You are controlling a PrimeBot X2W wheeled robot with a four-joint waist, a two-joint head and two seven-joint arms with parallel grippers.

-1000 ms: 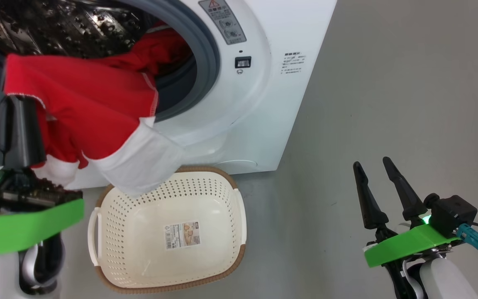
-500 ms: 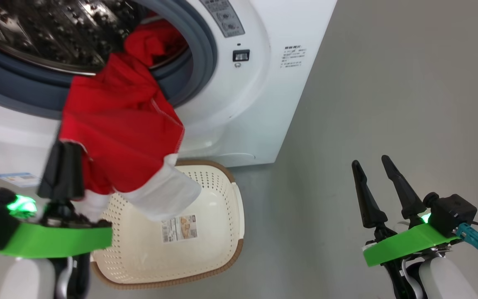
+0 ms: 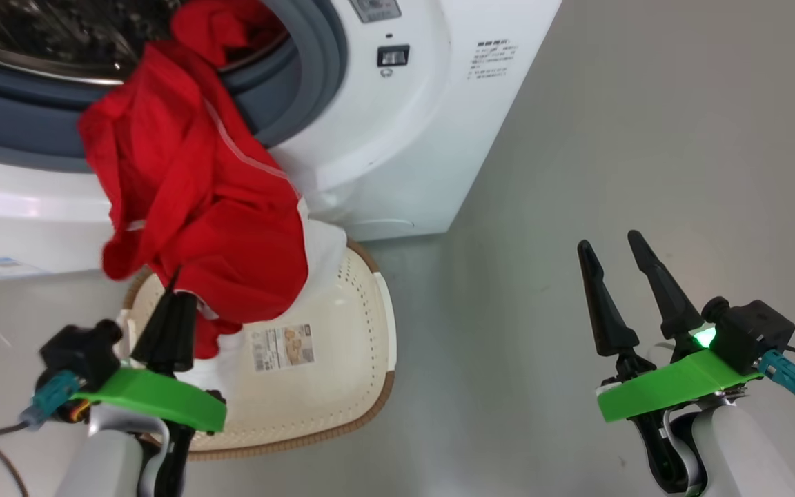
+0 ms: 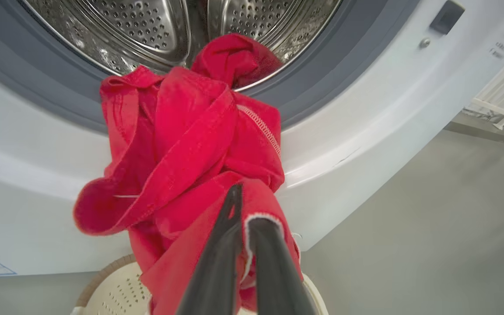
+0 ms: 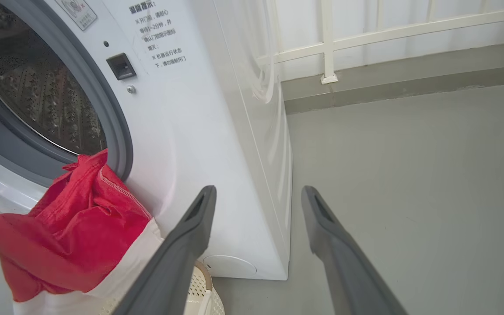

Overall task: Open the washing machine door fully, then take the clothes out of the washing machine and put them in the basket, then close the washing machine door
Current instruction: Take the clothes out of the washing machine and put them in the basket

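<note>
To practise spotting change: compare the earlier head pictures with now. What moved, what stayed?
The left gripper, shut on the red clothes, drew them farther out of the washing machine drum, down toward the basket. The right gripper stayed open; the basket stayed put.

Bright, even, diffuse indoor light; shadows on the grey floor (image 3: 646,103) are soft and faint; a broad glossy sheen lies across the white front of the washing machine (image 3: 397,138), nearly washed out toward the head view's left edge; small specular points dot the steel drum (image 4: 147,26); the clothes (image 3: 197,207) are slightly smeared by motion in the head view; a green lamp (image 3: 701,338) glows at lower right; both wrist views are wide-angle, the machine's front bowing near the edges; the near dark fingers (image 5: 182,249) are soft, out of focus.
</note>
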